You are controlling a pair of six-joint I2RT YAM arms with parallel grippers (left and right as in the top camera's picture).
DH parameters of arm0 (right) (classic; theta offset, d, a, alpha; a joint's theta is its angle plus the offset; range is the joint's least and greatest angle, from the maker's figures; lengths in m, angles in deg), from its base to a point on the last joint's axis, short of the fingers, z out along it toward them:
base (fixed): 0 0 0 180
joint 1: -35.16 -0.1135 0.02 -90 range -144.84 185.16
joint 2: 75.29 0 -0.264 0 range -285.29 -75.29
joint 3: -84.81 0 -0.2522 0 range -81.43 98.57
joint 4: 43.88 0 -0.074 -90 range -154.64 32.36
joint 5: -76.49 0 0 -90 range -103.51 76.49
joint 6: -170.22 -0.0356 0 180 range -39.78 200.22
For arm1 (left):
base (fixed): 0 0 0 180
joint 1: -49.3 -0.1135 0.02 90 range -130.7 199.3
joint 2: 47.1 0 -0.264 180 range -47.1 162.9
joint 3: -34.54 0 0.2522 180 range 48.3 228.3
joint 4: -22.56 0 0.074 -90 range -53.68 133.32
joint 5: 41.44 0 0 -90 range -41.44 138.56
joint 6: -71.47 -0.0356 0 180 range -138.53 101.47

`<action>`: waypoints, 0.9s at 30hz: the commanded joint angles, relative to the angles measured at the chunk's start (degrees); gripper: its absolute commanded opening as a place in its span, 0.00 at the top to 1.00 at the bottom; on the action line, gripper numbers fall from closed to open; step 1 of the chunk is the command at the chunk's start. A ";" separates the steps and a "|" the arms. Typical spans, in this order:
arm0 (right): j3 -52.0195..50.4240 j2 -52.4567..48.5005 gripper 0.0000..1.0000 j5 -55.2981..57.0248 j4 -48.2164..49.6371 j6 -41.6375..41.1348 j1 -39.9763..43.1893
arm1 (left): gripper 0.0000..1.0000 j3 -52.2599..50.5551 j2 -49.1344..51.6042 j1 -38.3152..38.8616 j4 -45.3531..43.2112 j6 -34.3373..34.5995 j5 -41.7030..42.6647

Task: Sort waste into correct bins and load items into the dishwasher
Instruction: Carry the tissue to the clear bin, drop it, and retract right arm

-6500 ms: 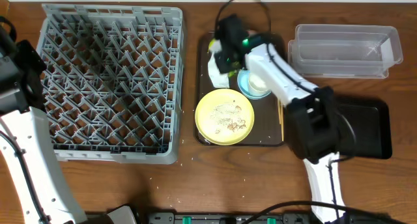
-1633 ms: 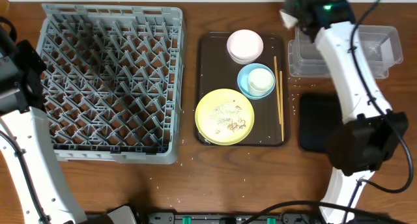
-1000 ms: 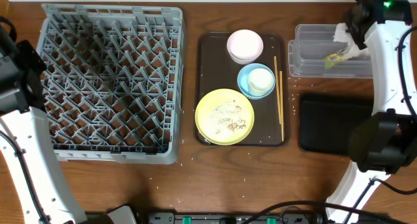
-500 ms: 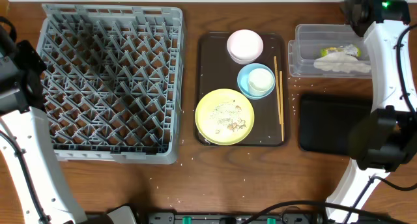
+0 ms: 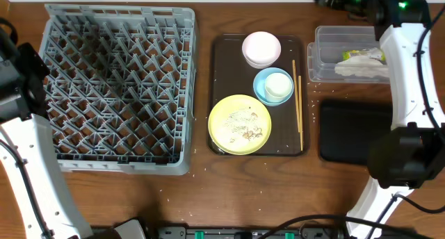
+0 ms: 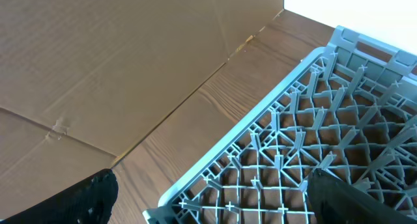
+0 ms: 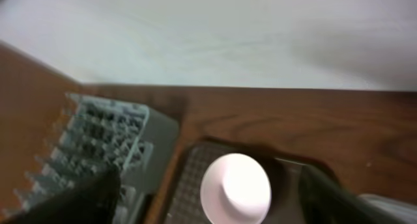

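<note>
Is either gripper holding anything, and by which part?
Nothing is held: the left gripper and the right gripper both show open, empty jaws.

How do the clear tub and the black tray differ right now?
The tub is clear with tall walls; the black tray is opaque, glossy and shallow. The tub holds the wrapper and napkin; nothing shows on the black tray's visible part. The tub sits farther back, the black tray nearer the front. Both are rectangular and lie right of the brown tray.
</note>
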 commanded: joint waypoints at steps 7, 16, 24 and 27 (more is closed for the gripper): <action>0.09 4.85 0.01 7.30 1.86 -4.31 6.47 | 0.06 1.16 0.37 -0.17 0.15 0.46 -0.09; 0.09 5.51 0.01 -6.16 -0.59 -11.45 9.97 | 0.06 1.16 0.37 -0.17 0.15 0.46 -0.09; 0.09 5.49 0.02 -5.81 -2.69 -8.57 6.69 | 0.06 1.16 0.37 -0.17 0.15 0.46 -0.09; 0.09 5.49 0.02 -3.91 -1.31 -8.66 5.64 | 0.06 1.16 0.37 -0.17 0.15 0.46 -0.09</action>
